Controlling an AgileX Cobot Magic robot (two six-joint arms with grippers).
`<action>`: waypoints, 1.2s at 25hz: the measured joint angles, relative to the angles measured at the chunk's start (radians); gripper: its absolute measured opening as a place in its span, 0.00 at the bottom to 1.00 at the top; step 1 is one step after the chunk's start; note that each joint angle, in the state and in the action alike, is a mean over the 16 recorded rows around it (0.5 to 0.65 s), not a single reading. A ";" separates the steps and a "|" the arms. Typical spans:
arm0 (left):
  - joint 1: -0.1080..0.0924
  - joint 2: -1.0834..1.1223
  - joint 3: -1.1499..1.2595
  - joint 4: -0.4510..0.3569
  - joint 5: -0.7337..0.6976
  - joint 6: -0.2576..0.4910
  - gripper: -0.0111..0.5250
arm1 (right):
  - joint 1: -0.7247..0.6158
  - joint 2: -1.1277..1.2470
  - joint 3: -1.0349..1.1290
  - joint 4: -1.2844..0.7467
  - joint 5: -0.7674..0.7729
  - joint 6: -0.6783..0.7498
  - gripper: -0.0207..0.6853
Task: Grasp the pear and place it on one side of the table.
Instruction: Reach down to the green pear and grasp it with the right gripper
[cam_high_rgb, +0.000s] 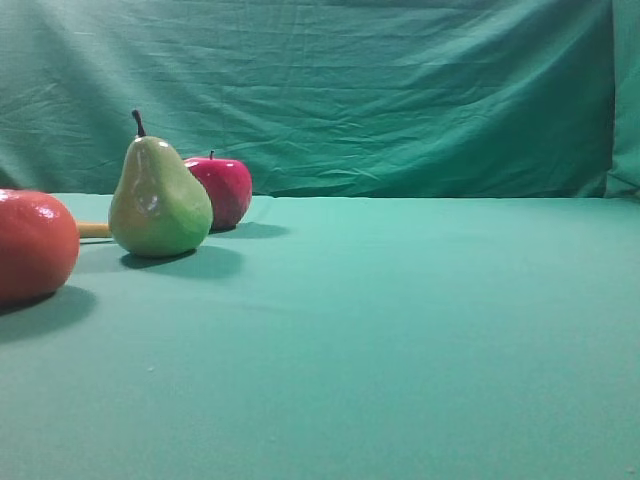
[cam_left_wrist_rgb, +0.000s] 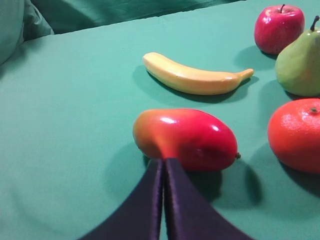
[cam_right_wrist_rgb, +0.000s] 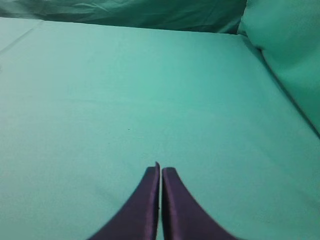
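Note:
The yellow-green pear (cam_high_rgb: 158, 200) stands upright on the teal table (cam_high_rgb: 400, 330) at the left, in front of a red apple (cam_high_rgb: 222, 188). It also shows at the right edge of the left wrist view (cam_left_wrist_rgb: 300, 60). My left gripper (cam_left_wrist_rgb: 164, 161) is shut and empty, its tips just in front of a red mango (cam_left_wrist_rgb: 187, 138), well short of the pear. My right gripper (cam_right_wrist_rgb: 161, 169) is shut and empty over bare cloth, with no fruit in its view. Neither gripper shows in the exterior view.
A large orange-red round fruit (cam_high_rgb: 32, 245) sits at the left edge, also in the left wrist view (cam_left_wrist_rgb: 296, 134). A yellow banana (cam_left_wrist_rgb: 192, 77) lies behind the mango. A wrinkled green backdrop (cam_high_rgb: 350, 90) hangs behind the table.

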 joint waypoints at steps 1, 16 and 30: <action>0.000 0.000 0.000 0.000 0.000 0.000 0.02 | 0.000 0.000 0.000 0.000 0.000 0.000 0.03; 0.000 0.000 0.000 0.000 0.000 0.000 0.02 | 0.000 0.000 0.000 -0.003 -0.007 -0.005 0.03; 0.000 0.000 0.000 0.000 0.000 0.000 0.02 | 0.014 0.074 -0.062 0.098 -0.227 0.035 0.03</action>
